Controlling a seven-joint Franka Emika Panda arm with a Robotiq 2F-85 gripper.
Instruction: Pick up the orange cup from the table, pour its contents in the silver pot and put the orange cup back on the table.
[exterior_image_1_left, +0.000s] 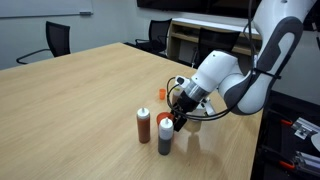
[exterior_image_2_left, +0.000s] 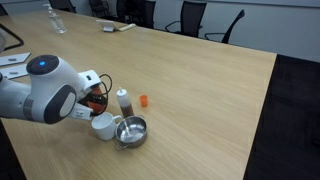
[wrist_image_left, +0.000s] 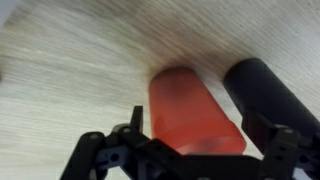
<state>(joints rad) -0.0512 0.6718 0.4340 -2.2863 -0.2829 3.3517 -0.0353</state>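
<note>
Orange cup (wrist_image_left: 195, 110), lower centre of the wrist view, upright on table (wrist_image_left: 70, 60), sits within the spread end effector (wrist_image_left: 195, 152).

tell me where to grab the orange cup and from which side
Grip the orange cup across its round, slightly tapered side wall, about halfway along. Come from the side facing the wrist camera, over the table. The dark bottle stands close on one flank, so there is likely little room there.
</note>
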